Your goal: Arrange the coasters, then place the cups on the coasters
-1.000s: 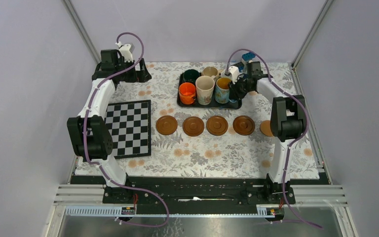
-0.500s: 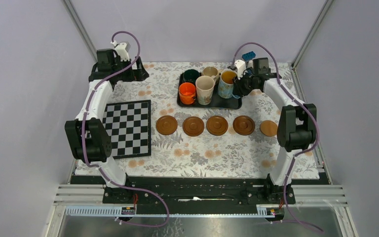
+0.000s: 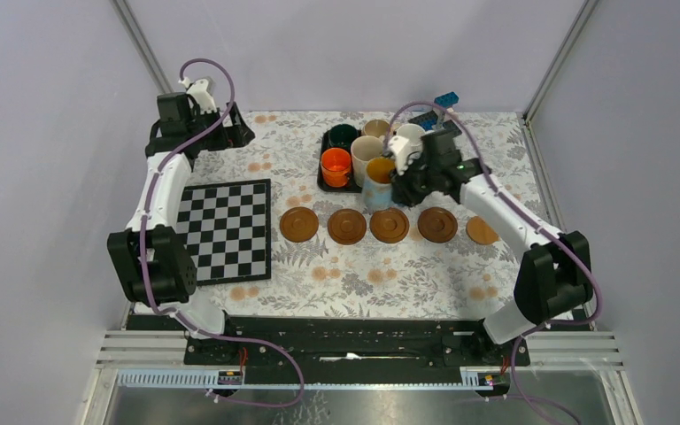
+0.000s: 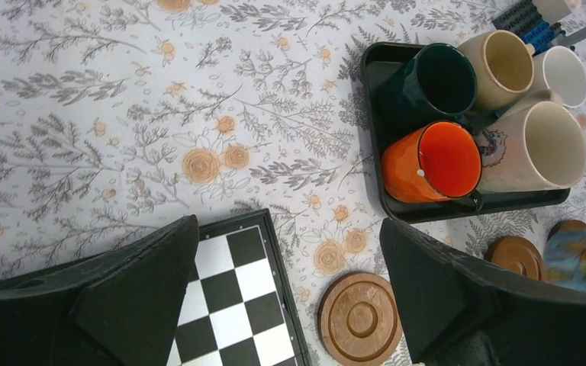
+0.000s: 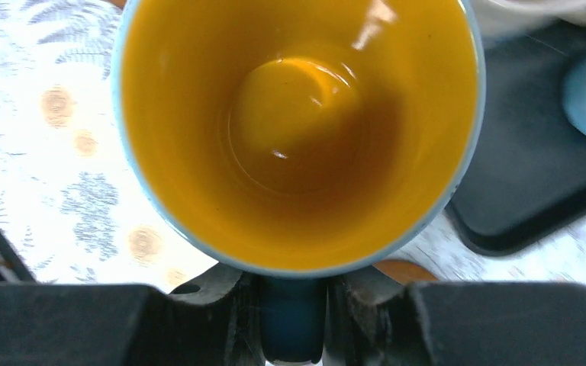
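Five brown coasters lie in a row across the table, from the leftmost coaster [image 3: 299,224] [image 4: 359,316] to the rightmost one [image 3: 482,230]. My right gripper [image 3: 400,181] [image 5: 294,324] is shut on the handle of the blue cup [image 3: 378,181] [image 5: 297,130] with the yellow inside. It holds that cup in the air just behind the middle coaster [image 3: 390,225]. The orange cup [image 3: 336,166] [image 4: 431,162], dark green cup [image 3: 343,137], beige cup [image 3: 376,128], white cup [image 3: 410,135] and tall cream cup [image 3: 367,152] stand on the black tray [image 3: 322,181]. My left gripper [image 3: 235,135] [image 4: 290,297] hangs open at the far left, holding nothing.
A black-and-white chessboard [image 3: 230,228] [image 4: 229,305] lies at the left, close to the leftmost coaster. Blue toy blocks [image 3: 443,99] sit behind the tray. The tray's near right corner [image 5: 534,183] lies just beside the held cup.
My right arm has lifted the blue cup off the tray and carried it forward and left, to just behind the coaster row. The left arm has drawn back slightly to the left.
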You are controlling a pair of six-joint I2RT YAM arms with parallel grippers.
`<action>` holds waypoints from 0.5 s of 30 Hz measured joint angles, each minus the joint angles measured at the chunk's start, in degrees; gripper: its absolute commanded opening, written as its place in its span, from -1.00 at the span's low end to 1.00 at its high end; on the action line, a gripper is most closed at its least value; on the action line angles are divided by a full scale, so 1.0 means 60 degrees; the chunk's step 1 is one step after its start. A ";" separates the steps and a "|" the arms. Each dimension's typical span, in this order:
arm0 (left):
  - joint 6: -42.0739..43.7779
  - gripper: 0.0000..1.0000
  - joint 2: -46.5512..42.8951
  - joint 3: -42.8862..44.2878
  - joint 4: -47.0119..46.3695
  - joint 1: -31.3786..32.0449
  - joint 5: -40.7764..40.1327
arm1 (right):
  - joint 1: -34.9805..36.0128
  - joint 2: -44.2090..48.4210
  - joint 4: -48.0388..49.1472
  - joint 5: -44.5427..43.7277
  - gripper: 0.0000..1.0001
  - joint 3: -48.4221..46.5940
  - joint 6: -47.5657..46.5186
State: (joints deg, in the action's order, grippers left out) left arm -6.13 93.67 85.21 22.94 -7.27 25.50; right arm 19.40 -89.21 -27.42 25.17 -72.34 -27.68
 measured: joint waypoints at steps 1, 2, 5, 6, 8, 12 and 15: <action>-0.0018 0.98 -0.0102 -0.0087 0.0011 -0.0047 -0.0040 | 0.0444 0.0080 0.0127 -0.0120 -1.00 0.0138 0.0178; -0.0036 0.98 -0.0160 -0.0124 0.0033 -0.0080 -0.0062 | 0.0798 0.0091 0.0244 -0.0186 -1.00 0.0219 0.0328; -0.0113 0.98 -0.0393 -0.0233 0.0018 -0.0211 -0.0164 | 0.1953 -0.0004 0.0707 -0.0637 -1.00 0.0317 0.0852; -0.0164 0.98 -0.0474 -0.0240 0.0018 -0.0255 -0.0219 | 0.2269 -0.0069 0.0882 -0.0805 -1.00 0.0317 0.1024; -0.0259 0.98 -0.0619 -0.0244 0.0015 -0.0324 -0.0335 | 0.2849 -0.0310 0.1286 -0.1264 -1.00 0.0244 0.1399; -0.0484 0.98 -0.0998 -0.0372 -0.0025 -0.0444 -0.0586 | 0.3646 -0.0980 0.1912 -0.2186 -1.00 -0.0026 0.2029; -0.0605 0.98 -0.1333 -0.0627 -0.0018 -0.0561 -0.0710 | 0.4146 -0.1435 0.2379 -0.2867 -1.00 -0.0164 0.2524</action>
State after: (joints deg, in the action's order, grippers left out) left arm -9.76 85.67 81.45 22.83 -10.63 21.23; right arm 44.27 -97.82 -13.15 7.97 -73.32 -12.53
